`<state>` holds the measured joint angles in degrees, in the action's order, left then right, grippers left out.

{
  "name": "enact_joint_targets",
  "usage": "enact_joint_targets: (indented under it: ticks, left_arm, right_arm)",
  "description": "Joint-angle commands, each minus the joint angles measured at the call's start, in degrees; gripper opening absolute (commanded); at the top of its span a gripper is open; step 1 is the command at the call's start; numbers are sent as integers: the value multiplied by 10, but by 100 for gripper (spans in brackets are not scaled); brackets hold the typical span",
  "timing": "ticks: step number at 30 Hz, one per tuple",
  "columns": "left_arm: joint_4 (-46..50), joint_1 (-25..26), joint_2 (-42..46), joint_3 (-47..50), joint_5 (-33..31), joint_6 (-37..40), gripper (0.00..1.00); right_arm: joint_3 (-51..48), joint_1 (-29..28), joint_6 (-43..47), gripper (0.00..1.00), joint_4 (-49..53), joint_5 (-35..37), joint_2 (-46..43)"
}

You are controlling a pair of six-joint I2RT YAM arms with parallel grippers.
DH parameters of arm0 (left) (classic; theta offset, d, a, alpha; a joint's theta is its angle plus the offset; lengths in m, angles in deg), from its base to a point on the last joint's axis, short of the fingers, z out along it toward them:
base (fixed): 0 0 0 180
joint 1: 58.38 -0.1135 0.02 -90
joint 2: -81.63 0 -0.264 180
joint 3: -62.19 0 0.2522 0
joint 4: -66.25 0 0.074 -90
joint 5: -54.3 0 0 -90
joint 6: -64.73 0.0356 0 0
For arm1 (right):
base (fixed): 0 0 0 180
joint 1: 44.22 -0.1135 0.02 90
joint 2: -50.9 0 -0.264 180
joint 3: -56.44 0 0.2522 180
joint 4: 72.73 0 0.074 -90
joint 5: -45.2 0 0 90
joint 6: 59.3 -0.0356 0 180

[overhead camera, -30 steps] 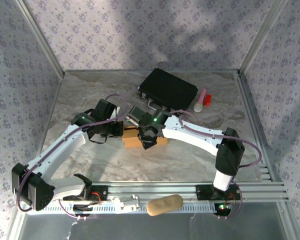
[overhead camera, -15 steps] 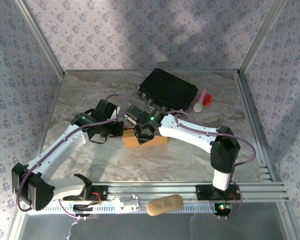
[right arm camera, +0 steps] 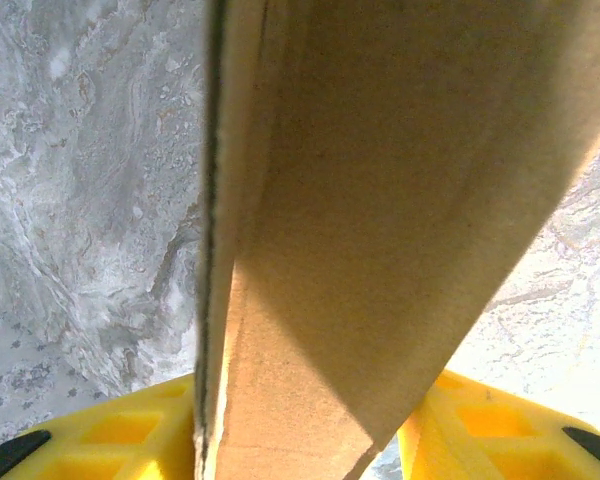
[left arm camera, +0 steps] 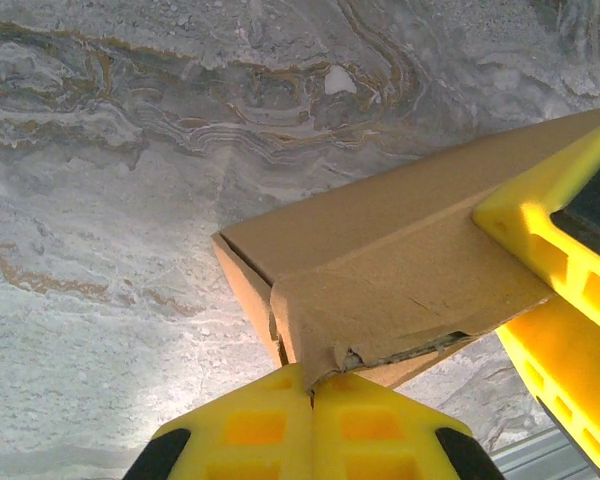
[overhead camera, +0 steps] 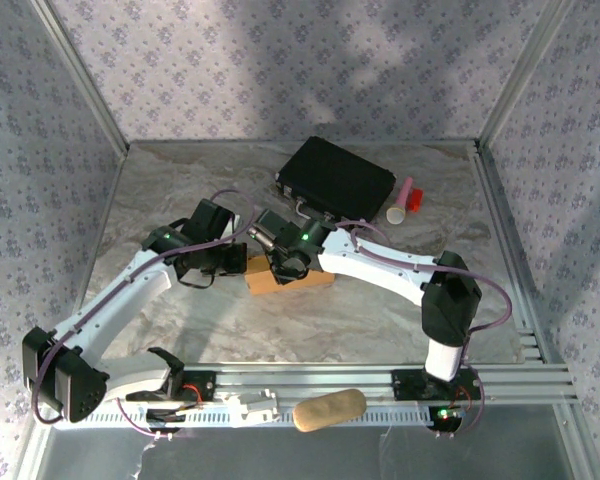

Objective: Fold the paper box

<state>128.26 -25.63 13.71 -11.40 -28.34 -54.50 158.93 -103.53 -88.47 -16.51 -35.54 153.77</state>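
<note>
The paper box [overhead camera: 298, 279] lay mid-table with its long axis running left to right and its left end at my left gripper [left arm camera: 315, 385], whose fingers were pressed together, nipping a crumpled flap corner. The right gripper [right arm camera: 300, 440] stood over the box, jaws straddling a wall — whether they truly clamped it, I couldn't tell. The black case [overhead camera: 337, 178] and a small pink thing [overhead camera: 410, 196] lay behind — no obstruction, I judged.

The left arm [overhead camera: 110, 300] and right arm [overhead camera: 380, 268] wear smooth white shells between boxy black joints [overhead camera: 450, 305]; thin purple cables [overhead camera: 507, 298] loop along both; a small green light [overhead camera: 307, 237] glows near each wrist; the left gripper [left arm camera: 314, 385] and right gripper [right arm camera: 310, 405] have bright yellow fingers [left arm camera: 250, 430] with square recesses.
</note>
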Motion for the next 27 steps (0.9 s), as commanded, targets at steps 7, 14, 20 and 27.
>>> enact_joint_targets:
  ticks: [7, 14, 20, 27]
  left_arm:
    - [-7, 7, 12, 22, 36, -19, 0]
    - [-23, 7, 12, 47, 29, -17, 0]
    - [-31, 7, 18, 59, 24, -23, 0]
    - [-16, 7, 30, 68, 1, -17, 0]
  right_arm:
    - [-18, 0, -199, 46, -2, 4, 4]
    - [-19, 0, -199, 46, -6, 3, 7]
    - [-20, 1, -199, 44, -5, 2, 8]
    - [-20, 2, -197, 42, -6, 3, 8]
